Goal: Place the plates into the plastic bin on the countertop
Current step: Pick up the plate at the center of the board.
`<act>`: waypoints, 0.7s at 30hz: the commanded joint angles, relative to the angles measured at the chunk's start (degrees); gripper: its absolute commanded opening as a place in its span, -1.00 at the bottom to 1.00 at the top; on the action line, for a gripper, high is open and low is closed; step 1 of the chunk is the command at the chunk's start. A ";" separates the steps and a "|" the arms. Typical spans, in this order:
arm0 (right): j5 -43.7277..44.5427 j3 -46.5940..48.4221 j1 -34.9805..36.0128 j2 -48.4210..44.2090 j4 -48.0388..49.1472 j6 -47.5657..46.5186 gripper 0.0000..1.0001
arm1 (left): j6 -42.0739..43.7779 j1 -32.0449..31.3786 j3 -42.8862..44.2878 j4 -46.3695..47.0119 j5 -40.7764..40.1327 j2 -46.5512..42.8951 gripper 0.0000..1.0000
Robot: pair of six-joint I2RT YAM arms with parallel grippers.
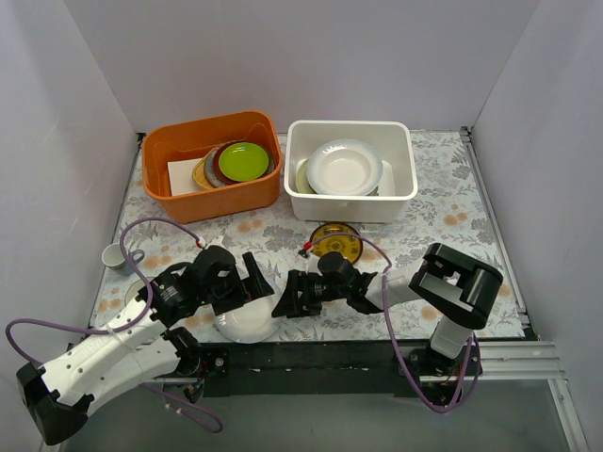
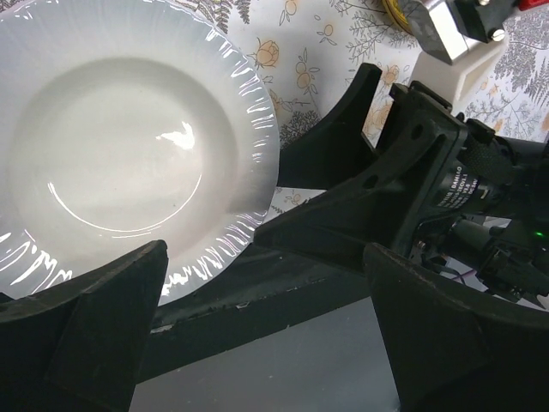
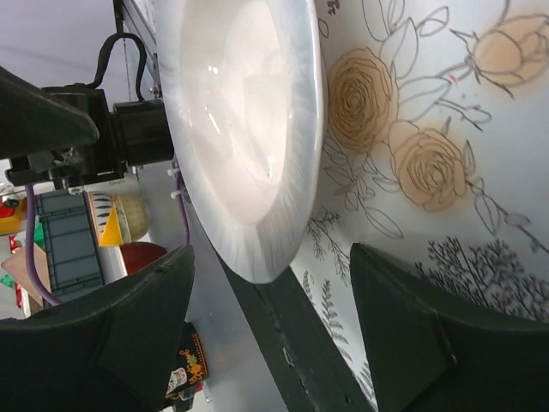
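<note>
A plain white plate (image 1: 247,322) lies on the floral countertop (image 1: 443,202) at its near edge, overhanging the black rail. My left gripper (image 1: 256,288) is open just left of and above it; in the left wrist view the plate (image 2: 120,146) lies beyond the open fingers (image 2: 103,318). My right gripper (image 1: 290,299) is open at the plate's right rim; in the right wrist view the rim (image 3: 257,172) sits between the spread fingers (image 3: 403,318). A small dark-and-gold plate (image 1: 335,245) lies behind the right gripper. The white plastic bin (image 1: 405,179) at the back holds a white plate (image 1: 344,166) on others.
An orange tub (image 1: 179,193) at the back left holds green and maroon plates (image 1: 241,162). A small white cup (image 1: 115,256) stands at the left, with a pale round thing (image 1: 132,292) partly hidden by my left arm. Purple cables loop over the near edge.
</note>
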 commanded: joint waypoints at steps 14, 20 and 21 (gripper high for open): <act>5.07 2.06 1.89 6.25 4.68 3.98 0.01 | -0.49 -0.32 0.39 -2.62 -1.32 -2.58 0.96; 4.72 1.36 1.98 9.42 10.03 6.62 -0.24 | -0.57 -0.32 0.57 -3.33 -1.40 -3.20 0.96; 4.72 1.18 1.98 10.03 10.57 6.97 -0.26 | -0.66 -0.32 0.31 -3.42 -1.40 -3.29 0.96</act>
